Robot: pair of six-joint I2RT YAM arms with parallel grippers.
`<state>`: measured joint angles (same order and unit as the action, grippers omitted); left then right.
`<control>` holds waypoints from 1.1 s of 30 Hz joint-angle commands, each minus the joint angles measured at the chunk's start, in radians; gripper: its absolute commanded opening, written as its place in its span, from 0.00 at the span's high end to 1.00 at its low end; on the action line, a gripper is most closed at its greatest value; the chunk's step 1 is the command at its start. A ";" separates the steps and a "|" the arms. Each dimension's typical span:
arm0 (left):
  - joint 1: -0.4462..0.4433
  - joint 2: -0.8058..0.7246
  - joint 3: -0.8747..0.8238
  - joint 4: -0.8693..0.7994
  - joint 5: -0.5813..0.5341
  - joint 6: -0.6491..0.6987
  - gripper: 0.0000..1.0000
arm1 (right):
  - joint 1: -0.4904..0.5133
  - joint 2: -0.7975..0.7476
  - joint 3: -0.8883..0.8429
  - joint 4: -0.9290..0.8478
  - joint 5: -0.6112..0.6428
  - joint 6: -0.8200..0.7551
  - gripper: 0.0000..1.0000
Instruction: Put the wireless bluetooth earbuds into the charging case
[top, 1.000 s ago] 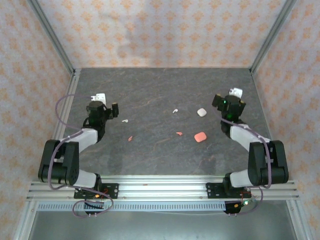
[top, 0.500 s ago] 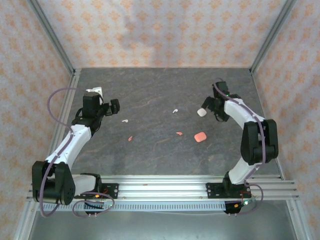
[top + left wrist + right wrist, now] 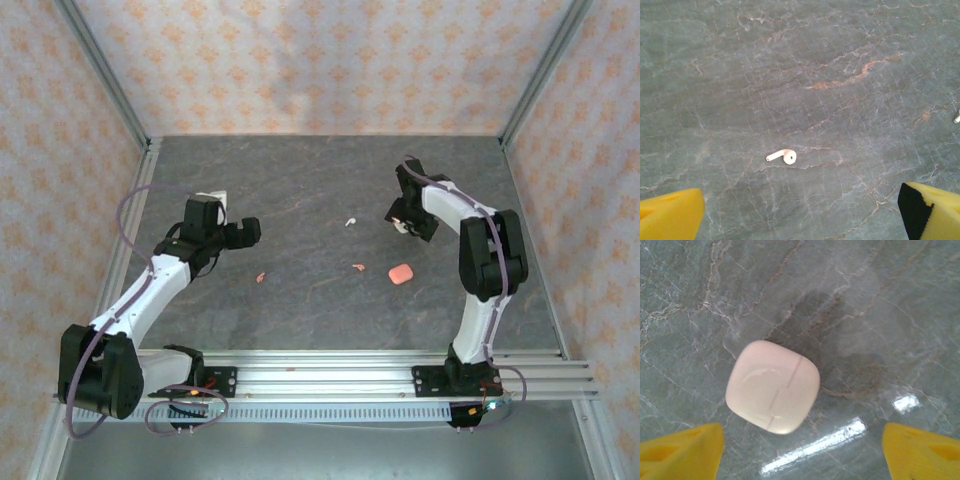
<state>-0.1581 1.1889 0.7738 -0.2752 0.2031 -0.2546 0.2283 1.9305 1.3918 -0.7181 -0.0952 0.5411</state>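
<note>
Looking down from above, 2 black-and-white robot arms reach over a dark grey marbled tabletop [image 3: 300, 310]. The left claw [image 3: 243, 231] sits left of centre in the overhead frame. Its wrist view shows yellow fingertips [image 3: 670, 215] spread wide at the 2 bottom corners, holding nothing. 1 small white stemmed plastic earbud [image 3: 782, 157] lies on its side just below mid-frame, touching neither fingertip. The right claw [image 3: 405, 216] hangs right of centre, jaws also wide open. In its wrist view a closed glossy white rounded-square charging case [image 3: 772, 386] lies flat, left of centre, clear of both fingertips. Overhead, a second white earbud [image 3: 350, 221] lies near centre. 1 salmon-pink earbud [image 3: 358, 267] lies near a salmon-pink rounded case [image 3: 401, 273], and another pink earbud [image 3: 260, 277] lies lower left of centre.
</note>
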 commanded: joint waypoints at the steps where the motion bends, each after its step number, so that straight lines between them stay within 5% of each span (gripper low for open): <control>1: -0.011 -0.003 -0.014 -0.003 0.012 -0.026 0.00 | -0.001 0.048 0.068 -0.049 0.004 -0.001 0.20; 8: -0.020 0.023 -0.002 -0.001 0.031 -0.034 0.00 | -0.002 0.143 0.164 -0.089 0.011 -0.013 0.24; 16: -0.021 0.026 0.011 -0.032 0.049 -0.014 0.00 | -0.002 0.185 0.186 -0.108 0.005 -0.056 0.46; 24: -0.021 0.011 0.025 -0.068 0.091 0.024 0.06 | 0.003 0.177 0.192 -0.139 -0.120 -0.305 0.61; 33: -0.021 0.011 0.046 -0.097 0.157 -0.002 0.11 | 0.114 0.126 0.295 -0.297 -0.093 -0.544 0.63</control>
<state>-0.1707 1.2106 0.7757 -0.3313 0.3168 -0.2543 0.2836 2.1010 1.6165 -0.9115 -0.2043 0.1230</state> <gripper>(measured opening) 0.895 0.449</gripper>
